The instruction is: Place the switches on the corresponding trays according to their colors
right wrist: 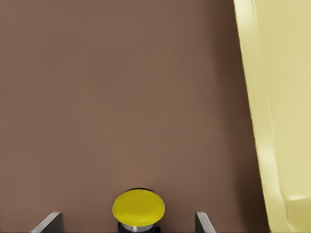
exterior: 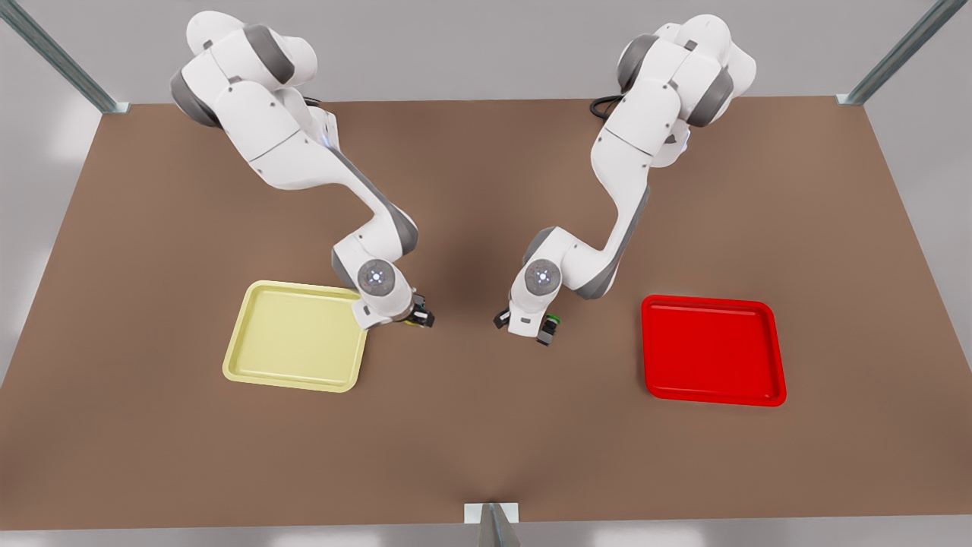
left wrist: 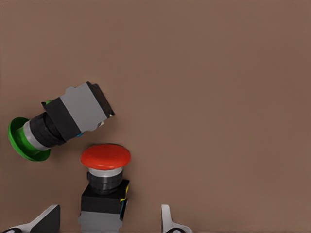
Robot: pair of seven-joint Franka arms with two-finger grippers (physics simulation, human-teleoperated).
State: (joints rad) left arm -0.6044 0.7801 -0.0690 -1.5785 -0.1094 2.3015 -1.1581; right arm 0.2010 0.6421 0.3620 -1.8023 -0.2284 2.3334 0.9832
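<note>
The red-capped switch (left wrist: 105, 158) lies on its side on the table between the fingers of my left gripper (left wrist: 109, 225), which is open; one fingertip (left wrist: 47, 219) shows on either side of its dark body. In the front view this gripper (exterior: 524, 323) hangs low at the right of centre, well apart from the red tray (exterior: 710, 349). The yellow-capped switch (right wrist: 138, 208) sits between the spread fingers of my open right gripper (right wrist: 127, 224). That gripper (exterior: 416, 317) is low beside the pale yellow tray (exterior: 296, 334), whose rim (right wrist: 257, 107) is close by.
A green-capped switch (left wrist: 58, 124) lies tipped on its side just beside the red-capped one, also seen as the green switch (exterior: 553, 319) by the left gripper. The brown table (exterior: 486, 441) stretches bare in front of both trays. Metal frame posts stand at the corners.
</note>
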